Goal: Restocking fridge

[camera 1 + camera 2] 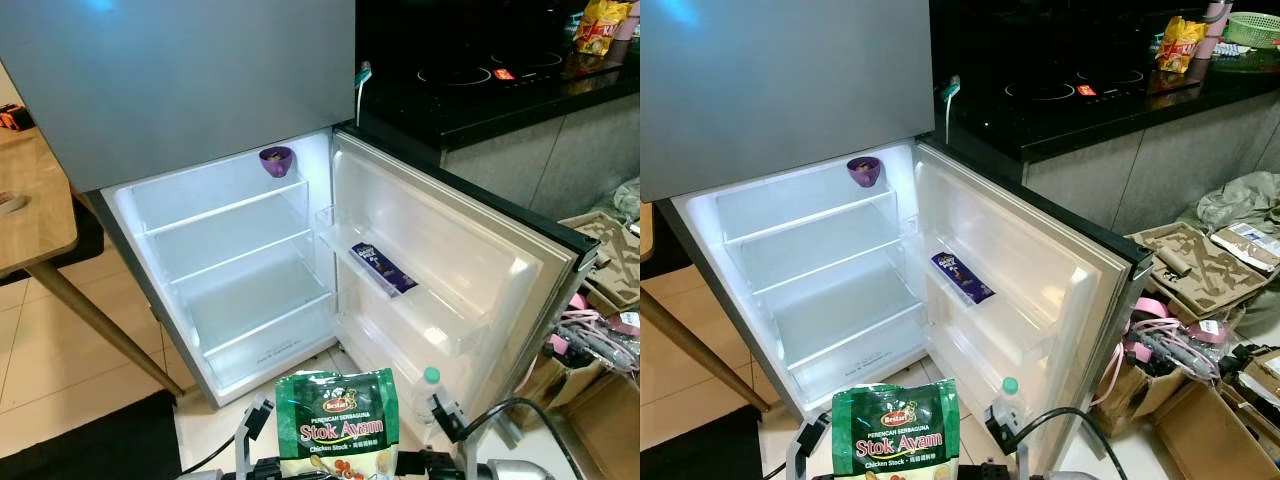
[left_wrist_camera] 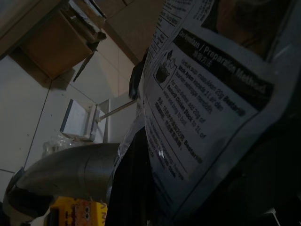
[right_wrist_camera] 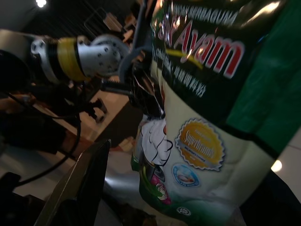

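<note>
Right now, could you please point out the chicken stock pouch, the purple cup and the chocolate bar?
chicken stock pouch point(image 1: 338, 428): left eye view, front label.
purple cup point(image 1: 276, 161): left eye view, outer wall.
chocolate bar point(image 1: 962, 277): right eye view, wrapper's middle.

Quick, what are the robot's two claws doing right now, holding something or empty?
Left gripper: pressed to the green chicken stock pouch; fingers cannot be told.
Right gripper: at the same pouch's other side; fingers cannot be told.
</note>
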Controlling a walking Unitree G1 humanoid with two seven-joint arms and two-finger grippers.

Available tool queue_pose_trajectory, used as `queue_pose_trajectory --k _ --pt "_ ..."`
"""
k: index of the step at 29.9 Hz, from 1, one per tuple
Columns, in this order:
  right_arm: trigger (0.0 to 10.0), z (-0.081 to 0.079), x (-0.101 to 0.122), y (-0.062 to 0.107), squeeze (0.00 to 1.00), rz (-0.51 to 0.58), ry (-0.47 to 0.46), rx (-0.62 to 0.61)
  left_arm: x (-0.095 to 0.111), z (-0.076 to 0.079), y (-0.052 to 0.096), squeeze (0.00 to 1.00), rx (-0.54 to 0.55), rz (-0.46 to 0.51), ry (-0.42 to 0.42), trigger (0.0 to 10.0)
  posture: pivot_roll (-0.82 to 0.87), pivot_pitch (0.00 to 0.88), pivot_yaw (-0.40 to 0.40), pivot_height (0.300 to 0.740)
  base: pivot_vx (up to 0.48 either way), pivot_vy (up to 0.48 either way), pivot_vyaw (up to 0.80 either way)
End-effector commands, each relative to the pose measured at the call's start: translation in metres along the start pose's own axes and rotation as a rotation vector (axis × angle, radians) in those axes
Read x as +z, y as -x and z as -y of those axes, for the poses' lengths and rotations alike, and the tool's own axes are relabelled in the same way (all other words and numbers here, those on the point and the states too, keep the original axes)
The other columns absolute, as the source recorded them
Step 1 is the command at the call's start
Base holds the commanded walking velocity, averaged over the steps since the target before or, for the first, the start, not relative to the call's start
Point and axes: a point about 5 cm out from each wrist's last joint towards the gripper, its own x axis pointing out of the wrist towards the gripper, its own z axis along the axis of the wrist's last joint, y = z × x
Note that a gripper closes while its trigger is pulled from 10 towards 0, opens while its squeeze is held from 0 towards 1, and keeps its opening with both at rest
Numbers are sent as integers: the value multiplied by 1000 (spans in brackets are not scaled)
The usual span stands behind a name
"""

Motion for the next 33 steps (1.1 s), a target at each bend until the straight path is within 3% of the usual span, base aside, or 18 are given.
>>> queue_pose_trajectory --k 1,12,18,24,28,29,30,33 --pt "10000 -1 -5 -6 0 -23 -7 10 0 0 -1 0 -1 21 -5 10000 -114 26 33 740 0 0 0" --pt "10000 4 -1 -14 0 35 -27 -14 -9 -1 -18 0 -35 4 25 10000 -108 22 30 740 0 0 0" --pt "10000 -2 8 -13 0 122 -42 47 -12 -1 -21 0 -40 3 31 10000 -104 27 29 740 0 0 0" --pt "10000 4 10 -9 0 138 -49 -3 -13 -2 -18 0 -20 7 27 10000 -103 31 26 740 0 0 0" --pt "10000 13 14 -1 0 178 -42 -92 1 -8 -10 0 68 101 -13 10000 -103 31 26 740 0 0 0" --pt "10000 19 17 2 0 195 -22 -159 12 -11 -4 0 108 166 -33 10000 -100 34 25 740 0 0 0" --pt "10000 28 26 9 0 249 -2 -271 35 -11 11 0 143 296 -78 10000 -103 38 25 740 0 0 0" --pt "10000 33 32 13 0 288 -8 -318 51 -7 22 0 133 375 -114 10000 -103 38 25 740 0 0 0"
